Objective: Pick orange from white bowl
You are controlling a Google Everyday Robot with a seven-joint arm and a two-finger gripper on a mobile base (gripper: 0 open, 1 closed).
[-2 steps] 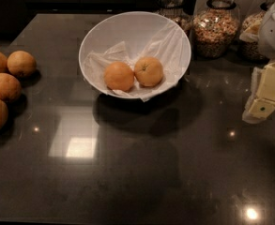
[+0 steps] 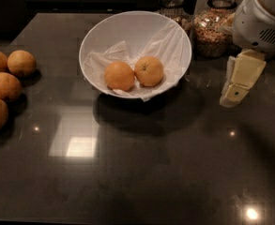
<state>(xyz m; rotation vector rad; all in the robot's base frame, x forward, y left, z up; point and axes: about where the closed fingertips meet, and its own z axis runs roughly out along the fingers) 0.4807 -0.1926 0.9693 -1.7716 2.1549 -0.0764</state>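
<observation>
The hand (image 2: 232, 96), empty, fully open, hangs right of the white bowl (image 2: 123, 25). It should lift over the rim and descend onto the dimpled orange (image 2: 149, 71).

Gripper (image 2: 234, 93) — far right, nose down.

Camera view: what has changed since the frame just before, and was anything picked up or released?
The end effector has shifted left in the image, toward the white bowl, and is still outside it on its right. Nothing was grasped or released. The dimpled orange and its deeper-orange neighbour lie in the bowl as before; the four loose oranges and glass jars are unmoved.
</observation>
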